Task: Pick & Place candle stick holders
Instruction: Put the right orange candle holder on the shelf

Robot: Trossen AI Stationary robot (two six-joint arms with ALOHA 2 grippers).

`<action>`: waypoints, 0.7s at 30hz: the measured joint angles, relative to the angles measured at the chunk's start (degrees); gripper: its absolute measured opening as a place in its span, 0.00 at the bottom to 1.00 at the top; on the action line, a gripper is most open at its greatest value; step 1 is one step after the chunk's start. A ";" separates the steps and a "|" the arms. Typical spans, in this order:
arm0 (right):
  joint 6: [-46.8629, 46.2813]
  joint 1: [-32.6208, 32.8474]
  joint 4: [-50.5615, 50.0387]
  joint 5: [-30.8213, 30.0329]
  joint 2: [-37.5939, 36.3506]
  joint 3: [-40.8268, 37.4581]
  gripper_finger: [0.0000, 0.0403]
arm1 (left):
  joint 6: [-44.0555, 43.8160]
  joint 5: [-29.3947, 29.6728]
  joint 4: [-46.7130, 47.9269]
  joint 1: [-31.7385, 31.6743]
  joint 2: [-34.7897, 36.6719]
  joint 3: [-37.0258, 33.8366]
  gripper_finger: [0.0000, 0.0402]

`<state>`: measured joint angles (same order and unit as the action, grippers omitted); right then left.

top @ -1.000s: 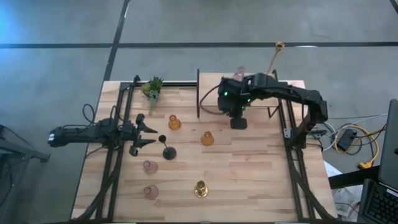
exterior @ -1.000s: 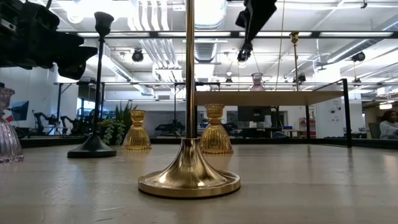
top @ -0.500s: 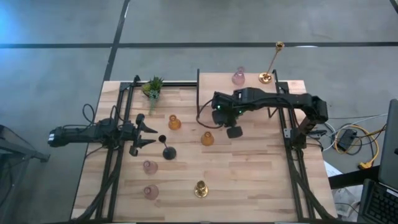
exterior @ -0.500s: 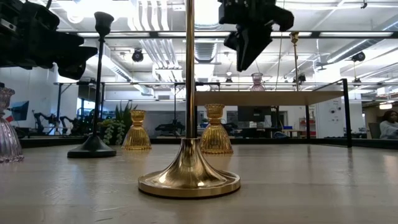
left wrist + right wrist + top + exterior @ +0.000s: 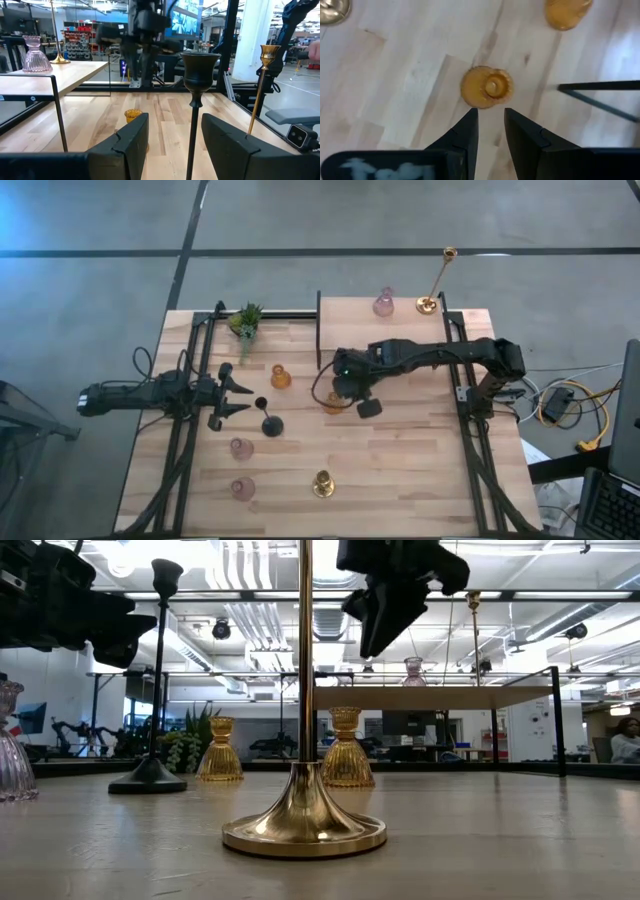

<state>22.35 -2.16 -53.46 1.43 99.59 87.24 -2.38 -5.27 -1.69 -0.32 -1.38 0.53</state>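
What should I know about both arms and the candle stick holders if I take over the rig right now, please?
Right gripper: open, above an amber holder mid-table, holding nothing.
Left gripper: open, waiting at the table's left, facing the black holder.
Done: a pink holder and a gold one stand on the raised shelf.
Left on the table: two amber, black, two pink, one gold.

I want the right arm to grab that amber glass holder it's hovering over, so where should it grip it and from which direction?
Come straight down from above and close on the narrow upper neck of the amber glass holder. It stands upright, and the low view shows a flared ribbed base tapering to a slimmer cup, so the neck probably fits between the fingers best. The right gripper already points down near it, fingers slightly apart.
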 joint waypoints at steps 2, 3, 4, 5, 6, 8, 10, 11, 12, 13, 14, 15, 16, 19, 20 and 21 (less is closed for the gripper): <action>-1.22 0.75 -0.33 -0.10 1.46 -0.07 0.22 | 0.00 0.01 0.02 0.00 0.00 -0.01 0.47; -1.64 1.03 -0.33 -0.22 2.02 -0.07 0.23 | -0.01 -0.01 0.00 0.00 0.01 -0.02 0.47; -2.36 1.28 -0.78 -0.55 2.71 -0.07 0.24 | -0.01 0.00 0.00 0.00 0.01 0.01 0.47; -3.31 1.53 -1.41 -1.00 3.45 -0.07 0.25 | -0.01 0.02 0.02 0.00 -0.03 -0.02 0.47; -4.29 1.59 -1.91 -1.22 4.20 -0.10 0.26 | 0.01 0.00 0.02 0.02 -0.03 0.00 0.47; -5.70 1.62 -2.07 -1.20 5.43 -0.25 0.28 | -0.01 0.01 0.02 0.01 -0.04 -0.01 0.47; -5.97 1.56 -2.02 -1.18 6.49 -0.29 0.30 | -0.01 0.00 0.02 0.02 -0.05 -0.02 0.47; -5.81 1.65 -1.94 -1.18 6.99 -0.29 0.31 | -0.01 -0.01 0.02 0.02 -0.05 -0.02 0.47; -5.41 1.70 -1.90 -1.22 7.27 -0.29 0.32 | -0.01 0.00 0.02 0.00 -0.05 0.00 0.47; -4.91 1.91 -1.57 -1.19 7.51 -0.32 0.32 | -0.01 0.02 0.02 0.00 -0.05 0.01 0.47; -4.37 2.12 -0.69 -1.19 7.87 -0.33 0.33 | 0.00 0.01 0.02 0.02 -0.05 -0.02 0.47; -3.99 2.34 0.58 -1.18 8.15 -0.30 0.34 | 0.00 0.00 0.02 0.00 -0.05 -0.01 0.47; -3.59 2.47 1.33 -1.18 8.29 -0.29 0.34 | 0.01 -0.01 0.02 0.01 -0.05 0.01 0.47; -2.36 2.83 2.62 -1.38 9.19 -0.27 0.35 | -0.01 -0.01 0.01 0.01 -0.05 -0.01 0.47; -1.98 2.90 2.80 -1.41 9.42 -0.26 0.34 | -0.01 0.00 0.02 0.01 -0.05 0.01 0.47; -1.55 2.93 2.86 -1.62 9.93 -0.26 0.34 | -0.01 0.01 0.02 0.01 -0.10 -0.02 0.47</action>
<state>20.79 0.77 -50.60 -0.19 109.52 86.98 -2.39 -5.26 -1.67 -0.31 -1.48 0.51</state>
